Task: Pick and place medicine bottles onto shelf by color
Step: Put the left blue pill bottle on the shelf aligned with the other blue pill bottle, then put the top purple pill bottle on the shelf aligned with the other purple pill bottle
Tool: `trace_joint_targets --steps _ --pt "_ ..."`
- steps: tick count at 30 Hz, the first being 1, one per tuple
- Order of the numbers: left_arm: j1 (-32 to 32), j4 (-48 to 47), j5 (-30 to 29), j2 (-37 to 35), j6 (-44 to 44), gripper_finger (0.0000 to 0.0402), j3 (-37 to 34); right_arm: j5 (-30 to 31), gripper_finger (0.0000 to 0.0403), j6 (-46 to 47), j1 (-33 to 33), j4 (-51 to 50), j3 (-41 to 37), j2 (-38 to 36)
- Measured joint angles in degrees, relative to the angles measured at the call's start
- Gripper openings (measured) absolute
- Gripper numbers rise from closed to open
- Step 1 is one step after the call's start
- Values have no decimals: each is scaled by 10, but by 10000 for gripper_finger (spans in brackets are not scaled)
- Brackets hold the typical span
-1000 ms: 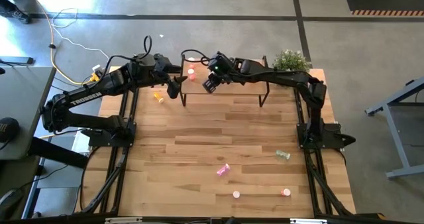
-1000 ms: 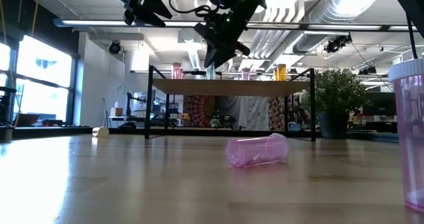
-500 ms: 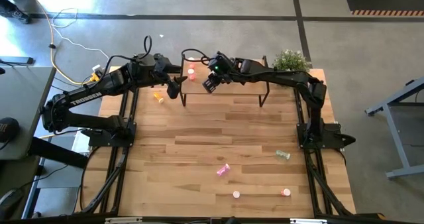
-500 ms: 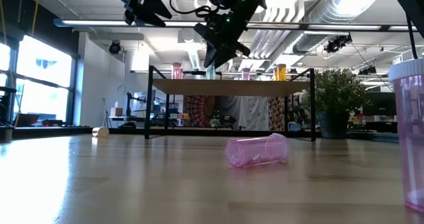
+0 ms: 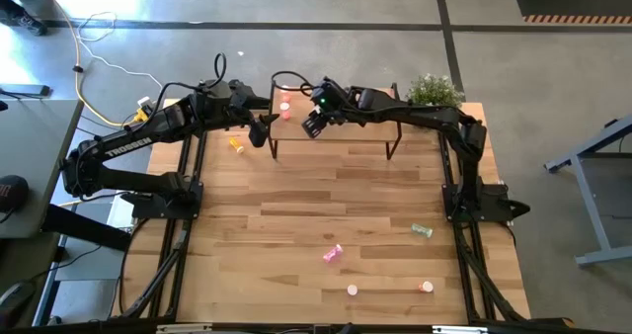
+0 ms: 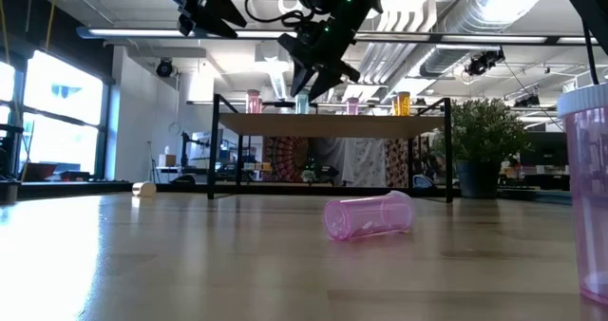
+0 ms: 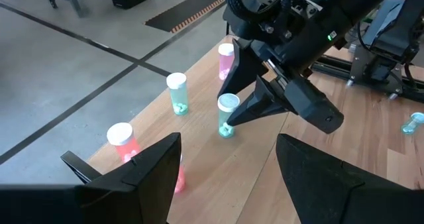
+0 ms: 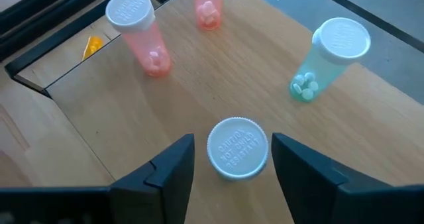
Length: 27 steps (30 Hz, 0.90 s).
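Right end effector [image 8: 231, 159] has spread its jaws since a second ago and barely moved otherwise; everything else sits as before. It hangs over the shelf [image 5: 351, 128] with its fingers [image 7: 255, 109] apart on either side of a green bottle [image 7: 226, 115], which stands upright on the shelf, apparently released. My left end effector [image 7: 228, 164] hovers just off the shelf's left end, jaws spread, holding nothing. Also standing on the shelf: a second green bottle [image 7: 177, 93], two red ones [image 8: 140, 32], a pink one [image 7: 226, 60], and in the low view an orange one [image 6: 404, 103] toward the plant end. Risk as I see it: pulling the right arm away at an angle could clip the cap and tip the green bottle, maybe into its neighbours, since they stand close. Lifting straight up looks safest. Both arms crowd the same shelf end, so they could collide if I move them together. On the tabletop [image 5: 326, 206] bottles wait: an orange one [image 5: 236, 145] near the left arm, a pink one [image 5: 332, 253] lying down, a green one [image 5: 422, 231] by the right base, two more near the front edge. Plant [image 5: 434, 90] sits at the far right corner, clear of the work.
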Motion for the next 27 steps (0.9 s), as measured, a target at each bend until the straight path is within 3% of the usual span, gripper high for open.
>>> trace_joint_targets --steps 11,17,27 --pt "0 0 3 0 0 236 0 33 193 0 0 11 0 -64" --pt "-4 0 70 0 0 236 0 10 193 40 9 1 0 -128" --pt "-90 0 81 0 -50 236 0 -6 193 91 83 -71 1 -222"
